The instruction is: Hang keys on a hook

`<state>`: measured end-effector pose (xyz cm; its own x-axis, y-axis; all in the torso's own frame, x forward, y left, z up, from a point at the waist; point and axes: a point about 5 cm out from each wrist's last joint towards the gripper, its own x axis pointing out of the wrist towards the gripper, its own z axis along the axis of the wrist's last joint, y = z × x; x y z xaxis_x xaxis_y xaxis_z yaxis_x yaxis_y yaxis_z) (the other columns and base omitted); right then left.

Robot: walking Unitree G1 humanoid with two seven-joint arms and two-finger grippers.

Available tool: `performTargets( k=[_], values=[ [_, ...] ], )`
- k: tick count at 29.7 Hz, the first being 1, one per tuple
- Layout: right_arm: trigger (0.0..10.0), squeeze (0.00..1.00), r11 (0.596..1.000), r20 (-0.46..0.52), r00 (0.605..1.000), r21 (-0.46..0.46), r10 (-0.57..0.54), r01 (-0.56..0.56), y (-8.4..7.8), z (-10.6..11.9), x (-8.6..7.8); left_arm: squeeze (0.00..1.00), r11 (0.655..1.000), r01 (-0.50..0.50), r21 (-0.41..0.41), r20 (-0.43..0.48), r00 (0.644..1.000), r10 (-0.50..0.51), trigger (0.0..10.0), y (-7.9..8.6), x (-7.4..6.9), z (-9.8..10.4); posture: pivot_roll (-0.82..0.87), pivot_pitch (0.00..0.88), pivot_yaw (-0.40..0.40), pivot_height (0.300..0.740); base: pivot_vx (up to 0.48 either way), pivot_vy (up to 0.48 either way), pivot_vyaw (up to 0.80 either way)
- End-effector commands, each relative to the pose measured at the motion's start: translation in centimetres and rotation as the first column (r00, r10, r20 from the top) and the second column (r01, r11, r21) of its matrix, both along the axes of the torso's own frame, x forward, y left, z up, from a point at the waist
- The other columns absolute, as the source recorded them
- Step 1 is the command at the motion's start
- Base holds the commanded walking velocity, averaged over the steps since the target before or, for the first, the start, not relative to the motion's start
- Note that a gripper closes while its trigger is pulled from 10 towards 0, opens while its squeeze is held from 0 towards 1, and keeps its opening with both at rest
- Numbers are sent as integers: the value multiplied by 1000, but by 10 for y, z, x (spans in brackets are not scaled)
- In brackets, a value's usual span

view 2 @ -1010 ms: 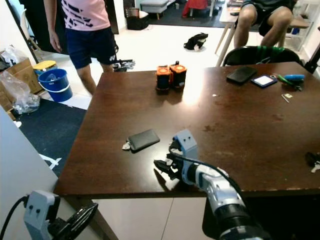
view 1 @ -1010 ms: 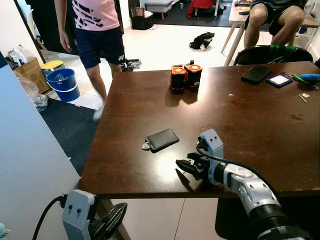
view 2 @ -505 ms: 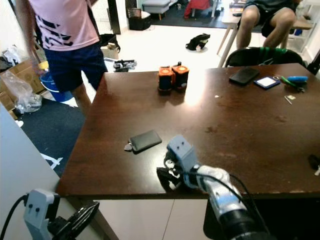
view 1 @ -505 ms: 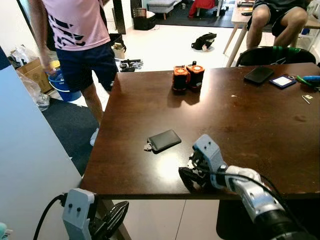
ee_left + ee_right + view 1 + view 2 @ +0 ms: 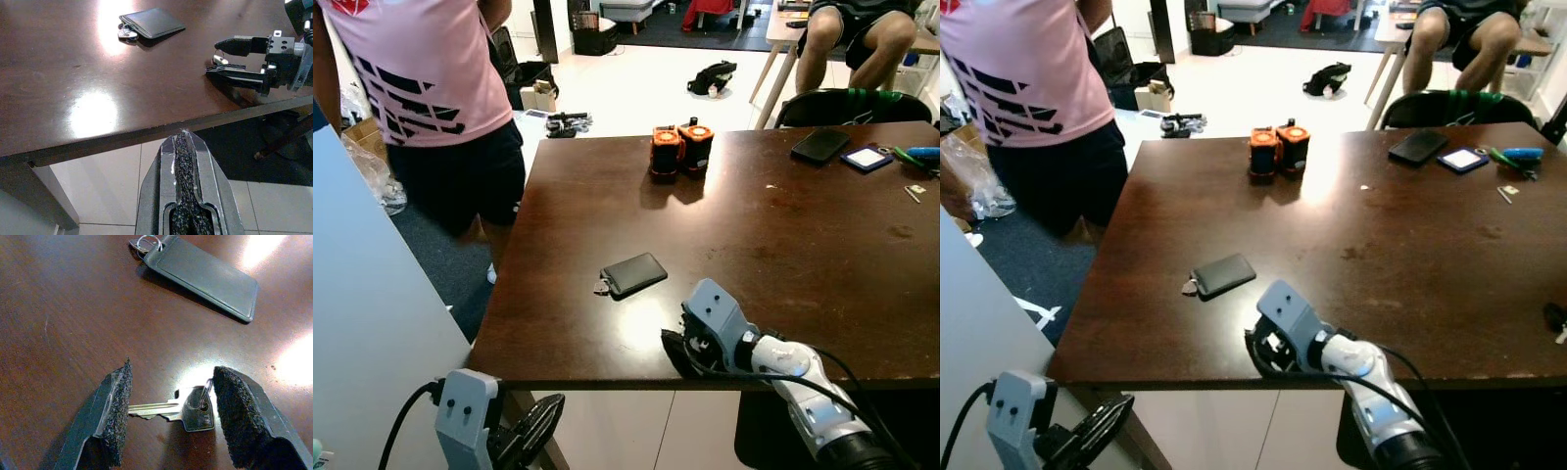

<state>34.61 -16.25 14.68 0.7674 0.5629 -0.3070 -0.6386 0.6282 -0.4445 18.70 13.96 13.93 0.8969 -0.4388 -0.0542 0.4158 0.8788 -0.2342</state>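
Observation:
A small silver key (image 5: 188, 412) on a ring lies flat on the dark wooden table (image 5: 803, 225), close to its near edge. My right gripper (image 5: 171, 379) is low over the table and open, one pad on each side of the key, neither clearly pressing it. The same gripper (image 5: 674, 348) sits near the table's front edge. A black key pouch (image 5: 632, 274) with a keyring (image 5: 600, 287) lies a little beyond it to the left. My left gripper (image 5: 533, 431) hangs shut just off the table's front left corner.
A person in a pink shirt (image 5: 431, 78) stands close to the table's left side. Two orange-and-black battery packs (image 5: 677, 150) stand at the far middle. A phone (image 5: 816, 145) and small items lie far right. A seated person (image 5: 847, 39) is behind. A white panel (image 5: 362, 323) stands left.
The person in pink has walked closer along the table's left side. My right gripper has turned in place, its fingers now straddling the key.

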Motion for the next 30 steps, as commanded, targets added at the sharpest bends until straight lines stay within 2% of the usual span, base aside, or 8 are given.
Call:
performTargets(
  k=[1, 3, 7, 20, 21, 23, 24, 30],
  values=[
    [10000, 0, 998, -184, 982, -41, -44, 37, -7, -42, -13, 0, 1000, -5, 5, -22, 1000, 5, 10000, 0, -3, -4, -7, 159, 176, 740, 0, 0, 0],
    [10000, 0, 992, -294, 951, 52, -95, 116, -10, -50, -14, 0, 1000, -2, 5, -20, 1000, 2, 10000, 0, -2, -4, -4, 159, 177, 740, 0, 0, 0],
    [10000, 0, 987, -368, 922, 55, -117, 148, -14, -59, -18, 0, 1000, 1, 6, -20, 1000, -1, 10000, -1, -2, -4, -4, 159, 177, 740, 0, 0, 0],
    [10000, 0, 970, -445, 884, 112, -145, 216, -15, -63, -18, 0, 1000, 5, 8, -19, 1000, -5, 10000, -1, -1, -3, -4, 157, 181, 740, 0, 0, 0],
    [8196, 0, 970, -452, 881, 115, -141, 214, -15, -63, -19, 0, 1000, 6, 9, -18, 1000, -6, 10000, 0, -1, -3, -4, 157, 181, 740, 0, 0, 0],
    [8196, 0, 970, -457, 879, 118, -138, 214, -15, -63, -19, 0, 1000, 6, 9, -18, 1000, -6, 10000, -1, -1, -3, -4, 157, 181, 740, 0, 0, 0],
    [0, 0, 969, -460, 877, 121, -139, 216, -15, -64, -19, 0, 1000, 7, 8, -18, 1000, -6, 10000, -1, -1, -3, -4, 157, 181, 740, 0, 0, 0],
    [0, 0, 966, -467, 872, 124, -143, 225, -15, -64, -19, 0, 1000, 8, 9, -20, 1000, -8, 10000, 0, -1, -3, -2, 157, 184, 740, 0, 0, 0]
  ],
)
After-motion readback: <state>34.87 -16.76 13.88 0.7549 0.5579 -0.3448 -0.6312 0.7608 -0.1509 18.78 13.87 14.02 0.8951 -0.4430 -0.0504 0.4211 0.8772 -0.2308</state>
